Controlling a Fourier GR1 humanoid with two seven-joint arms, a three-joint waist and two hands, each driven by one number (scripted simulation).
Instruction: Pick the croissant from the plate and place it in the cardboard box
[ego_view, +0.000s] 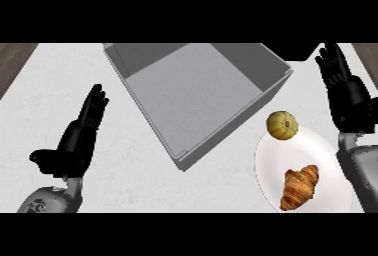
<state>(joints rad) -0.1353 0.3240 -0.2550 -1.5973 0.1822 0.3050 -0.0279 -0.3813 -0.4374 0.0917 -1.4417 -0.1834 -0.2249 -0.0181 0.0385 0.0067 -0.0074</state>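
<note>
on a pale counter (59, 90), seen from steeply above, a grey box (196, 95) sits at the middle top, tilted at an angle, with nothing visible inside it. to its right, just beside its lower right wall, lies a white plate (325, 150). the croissant (300, 187) rests on the lower part of the plate, golden brown, running from upper right to lower left. a small round yellow-green squash (282, 124) sits at the plate's upper edge, near the box's corner, apart from the croissant.

the left hand (77, 137) shows at the left side, well apart from the box, fingers straight and pointing up, thumb out to the side, holding nothing; it looks at rest. the right hand (345, 85) is at the right edge, above and beside the plate, fingers straight and together, pointing up, also holding nothing. its grey forearm (362, 170) runs down along the plate's right rim.

judging by this, the task has barely begun: the croissant is not yet touched, and no hand is over it. all steps are left: reaching down to the croissant, most likely with the right hand, closing round it, lifting it, carrying it left over the box's wall and letting it go inside.
</note>
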